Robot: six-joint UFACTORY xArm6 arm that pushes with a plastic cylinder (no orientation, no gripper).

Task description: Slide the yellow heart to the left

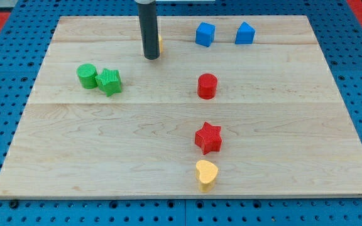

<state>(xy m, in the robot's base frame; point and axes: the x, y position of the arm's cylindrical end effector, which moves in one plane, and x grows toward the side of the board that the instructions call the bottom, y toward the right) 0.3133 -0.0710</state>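
Note:
The yellow heart [206, 174] lies near the board's bottom edge, a little right of centre. A red star [208, 137] sits just above it, close but apart. My tip [151, 57] rests on the board near the view's top, far up and left of the heart. The rod hides most of a small yellow block [160, 44] right behind it.
A red cylinder [207, 86] stands mid-board. Two blue blocks [205, 34] [245, 33] sit at the top right. A green cylinder [87, 75] and a green star [109, 81] touch at the left. The wooden board [74, 157] lies on a blue pegboard.

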